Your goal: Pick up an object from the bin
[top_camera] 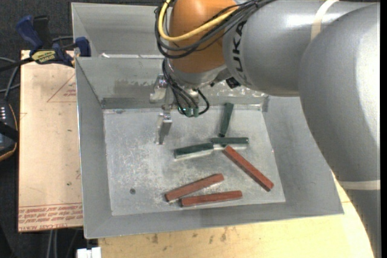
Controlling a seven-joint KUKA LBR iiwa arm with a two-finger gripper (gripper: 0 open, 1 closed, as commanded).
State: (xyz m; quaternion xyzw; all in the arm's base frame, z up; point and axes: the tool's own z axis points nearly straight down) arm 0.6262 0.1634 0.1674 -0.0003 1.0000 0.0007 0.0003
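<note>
My gripper (162, 133) hangs low over the bin floor in the left middle, under the orange dome. Nothing lies directly beneath it. The nearest thing is a green and white flat stick (193, 151), just to its lower right and apart from it. A shorter green stick (230, 142) lies at that stick's right end. A dark green stick (225, 119) stands nearly upright in the picture, further right.
Three red-brown flat sticks lie toward the bin's front: one slanted at the right (248, 168) and two side by side lower down (195, 187) (211, 198). The arm covers the bin's right and back.
</note>
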